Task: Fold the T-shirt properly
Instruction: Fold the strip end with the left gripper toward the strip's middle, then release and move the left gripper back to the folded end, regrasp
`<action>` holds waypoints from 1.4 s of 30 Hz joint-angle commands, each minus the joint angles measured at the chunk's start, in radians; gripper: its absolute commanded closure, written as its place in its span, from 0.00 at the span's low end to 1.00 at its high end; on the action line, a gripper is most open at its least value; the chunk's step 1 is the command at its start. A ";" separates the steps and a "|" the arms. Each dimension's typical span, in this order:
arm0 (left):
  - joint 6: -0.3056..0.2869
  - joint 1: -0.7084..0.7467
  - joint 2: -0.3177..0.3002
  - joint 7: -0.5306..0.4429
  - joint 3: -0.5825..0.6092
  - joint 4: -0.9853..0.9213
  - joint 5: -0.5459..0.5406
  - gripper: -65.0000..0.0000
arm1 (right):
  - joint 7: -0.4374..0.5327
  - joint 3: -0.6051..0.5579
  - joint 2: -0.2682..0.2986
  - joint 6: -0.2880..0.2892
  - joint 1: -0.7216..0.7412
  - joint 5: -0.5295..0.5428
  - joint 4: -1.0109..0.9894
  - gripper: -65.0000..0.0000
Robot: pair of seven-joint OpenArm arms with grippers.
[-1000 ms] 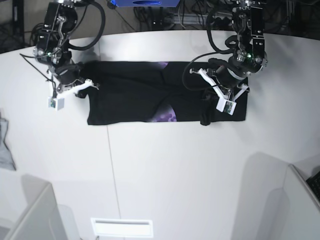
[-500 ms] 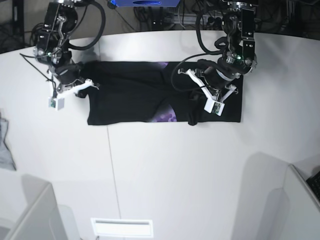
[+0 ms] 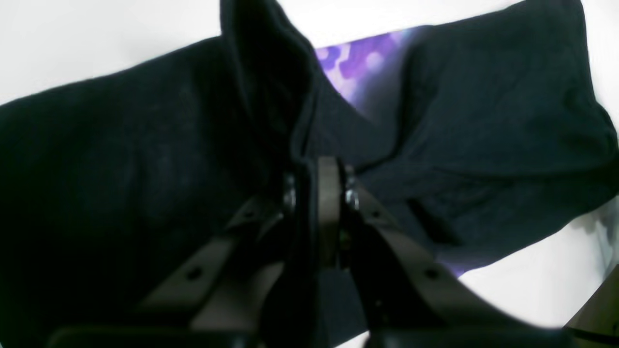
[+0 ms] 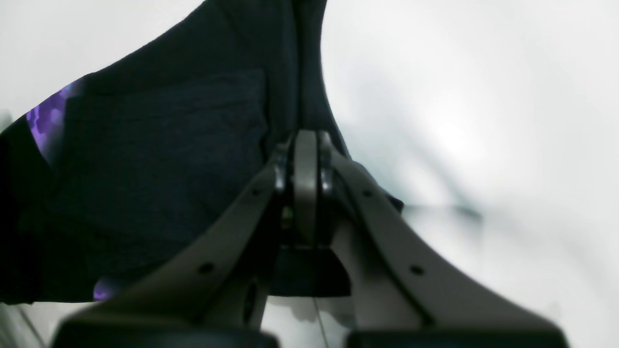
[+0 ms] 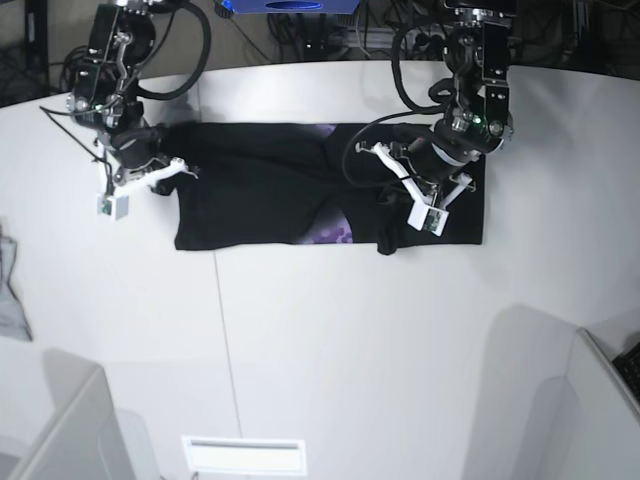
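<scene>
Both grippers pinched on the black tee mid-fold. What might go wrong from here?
1. The left gripper clamps only a narrow ridge of the black cloth T-shirt with purple print; the cloth may slip out as it pulls.
2. The right gripper pins just the shirt's end edge near bare white table; if that grip fails, the whole shirt may drag sideways.
3. The lifted cloth hangs in a loose bunch by the left gripper, so the fold could land creased.
</scene>
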 commanded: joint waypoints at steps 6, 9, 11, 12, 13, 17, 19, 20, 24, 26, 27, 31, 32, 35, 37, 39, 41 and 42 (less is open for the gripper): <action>-0.001 -0.005 -0.001 -0.020 0.002 0.016 -0.019 1.00 | 0.019 0.003 0.005 0.001 0.007 0.007 0.017 1.00; -0.001 -0.005 -0.001 -0.020 0.002 0.016 -0.019 1.00 | 0.019 0.003 0.005 0.001 0.007 0.007 0.017 1.00; -0.001 -0.005 -0.001 -0.020 0.002 0.016 -0.019 1.00 | 0.019 0.003 0.005 0.001 0.007 0.007 0.017 1.00; -0.001 -0.005 -0.001 -0.020 0.002 0.016 -0.019 1.00 | 0.019 0.003 0.005 0.001 0.007 0.007 0.017 1.00; -0.001 -0.005 -0.001 -0.020 0.002 0.016 -0.019 0.94 | 0.019 0.003 0.005 0.001 0.007 0.007 0.017 1.00; -0.001 -0.006 -0.001 -0.020 0.002 0.016 -0.022 0.65 | 0.019 0.003 0.005 0.001 0.007 0.007 0.017 1.00; -0.001 -0.006 0.002 -0.020 0.004 0.016 -0.023 0.51 | 0.019 0.003 0.005 0.001 0.007 0.007 0.017 1.00; -0.001 -0.006 0.008 -0.020 0.016 0.016 -0.023 0.45 | 0.019 0.003 0.005 0.001 0.007 0.007 0.017 1.00; -0.001 -0.018 0.022 -0.020 0.099 -0.021 -0.023 0.35 | 0.019 0.003 0.005 0.001 0.007 0.007 0.017 1.00; -0.001 -0.029 0.022 -0.020 0.139 -0.040 -0.023 0.35 | 0.019 0.003 0.005 0.001 0.007 0.007 0.017 1.00; -0.001 -0.031 0.022 -0.020 0.146 -0.043 -0.023 0.35 | 0.019 0.003 0.005 0.001 0.007 0.007 0.017 1.00; -0.001 -0.029 0.018 -0.020 0.151 -0.018 -0.023 0.36 | 0.019 0.003 0.006 0.001 0.007 0.007 0.017 1.00; -0.001 -0.028 0.016 -0.020 0.151 -0.003 -0.023 0.36 | 0.019 0.003 0.006 0.001 0.008 0.007 0.017 1.00; -0.001 0.021 -0.015 -0.020 0.085 0.069 -0.023 0.42 | 0.018 0.003 0.008 0.001 0.011 0.007 0.017 1.00; -0.002 0.057 -0.022 -0.020 0.001 0.105 -0.023 0.58 | 0.018 0.003 0.009 0.001 0.011 0.007 0.016 1.00; -0.005 0.078 -0.025 -0.020 -0.110 0.114 -0.020 0.84 | 0.016 0.003 0.009 0.001 0.017 0.007 0.014 0.87; -0.005 0.087 -0.047 -0.020 -0.202 0.103 -0.016 1.00 | -0.019 0.001 0.011 0.001 0.031 0.009 0.013 0.63; -0.007 0.100 -0.067 -0.020 -0.243 0.088 -0.016 1.00 | -0.047 0.001 0.011 0.001 0.045 0.009 0.013 0.53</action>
